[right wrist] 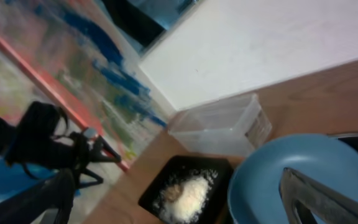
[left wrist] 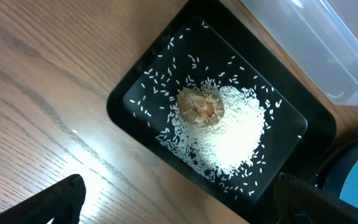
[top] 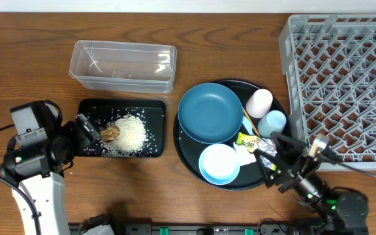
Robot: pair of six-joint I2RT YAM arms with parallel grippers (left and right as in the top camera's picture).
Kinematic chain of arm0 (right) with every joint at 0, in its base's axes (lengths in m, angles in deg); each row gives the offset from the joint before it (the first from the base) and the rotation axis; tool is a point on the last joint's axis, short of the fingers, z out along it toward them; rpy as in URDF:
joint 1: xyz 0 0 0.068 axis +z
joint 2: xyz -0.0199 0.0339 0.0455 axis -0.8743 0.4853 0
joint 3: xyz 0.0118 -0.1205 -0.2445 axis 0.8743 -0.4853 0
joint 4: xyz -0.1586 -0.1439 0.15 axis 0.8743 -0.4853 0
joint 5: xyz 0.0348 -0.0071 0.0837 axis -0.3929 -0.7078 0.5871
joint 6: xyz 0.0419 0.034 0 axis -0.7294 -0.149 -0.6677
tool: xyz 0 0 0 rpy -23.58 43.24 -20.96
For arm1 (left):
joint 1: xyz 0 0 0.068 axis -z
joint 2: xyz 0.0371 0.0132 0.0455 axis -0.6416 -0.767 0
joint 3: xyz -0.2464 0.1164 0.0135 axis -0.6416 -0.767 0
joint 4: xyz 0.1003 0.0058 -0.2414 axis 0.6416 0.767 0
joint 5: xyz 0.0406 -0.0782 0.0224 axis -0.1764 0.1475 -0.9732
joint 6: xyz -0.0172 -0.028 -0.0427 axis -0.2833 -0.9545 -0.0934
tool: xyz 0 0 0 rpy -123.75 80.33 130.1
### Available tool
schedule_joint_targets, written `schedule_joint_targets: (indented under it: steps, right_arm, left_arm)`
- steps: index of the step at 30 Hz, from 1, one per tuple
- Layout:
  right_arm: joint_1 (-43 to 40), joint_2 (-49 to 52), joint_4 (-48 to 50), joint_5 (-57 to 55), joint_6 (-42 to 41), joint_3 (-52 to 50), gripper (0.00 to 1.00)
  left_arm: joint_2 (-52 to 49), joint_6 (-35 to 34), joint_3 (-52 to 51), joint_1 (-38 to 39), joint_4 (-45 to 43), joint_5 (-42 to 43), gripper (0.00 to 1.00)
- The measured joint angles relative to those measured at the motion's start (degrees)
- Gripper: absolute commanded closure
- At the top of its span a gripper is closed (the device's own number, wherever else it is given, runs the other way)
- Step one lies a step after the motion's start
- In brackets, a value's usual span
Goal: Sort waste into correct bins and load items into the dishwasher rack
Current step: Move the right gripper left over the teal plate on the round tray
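Rice (top: 130,134) lies in the black tray (top: 123,102). Rack (top: 344,78) shows no load: plate (top: 209,112), bowl (top: 219,163), cups (top: 261,102) and wrapper (top: 247,140) sit on the round tray (top: 185,153). Left gripper (left wrist: 179,186) and right gripper (top: 269,151) are spread, empty.

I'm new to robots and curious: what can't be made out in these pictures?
Overhead: the right arm hides part of the white tissue.
Overhead: the dishwasher rack is cut off at the right edge.
Left wrist: the frame corner crops the clear tub.
Right wrist: blurred; rice grains indistinct.
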Motion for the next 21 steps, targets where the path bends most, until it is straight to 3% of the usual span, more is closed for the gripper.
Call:
schedule_joint_targets:
  steps: [7, 13, 18, 21]
  right_arm:
    - [2.0, 21.1, -18.0, -3.2, 12.2, 24.6, 0.01]
    - [15.6, 40.1, -35.3, -18.8, 19.6, 45.2, 0.01]
    - [29.2, 56.1, -48.0, -37.2, 19.6, 57.2, 0.01]
    - [32.7, 65.6, -54.8, -44.9, 18.8, 62.4, 0.01]
  left_arm:
    - [0.0, 0.0, 0.2, 0.0, 0.0, 0.0, 0.02]
    - [0.0, 0.0, 0.3, 0.0, 0.0, 0.0, 0.02]
    - [0.0, 0.0, 0.4, 0.0, 0.0, 0.0, 0.02]
    - [0.0, 0.0, 0.4, 0.0, 0.0, 0.0, 0.02]
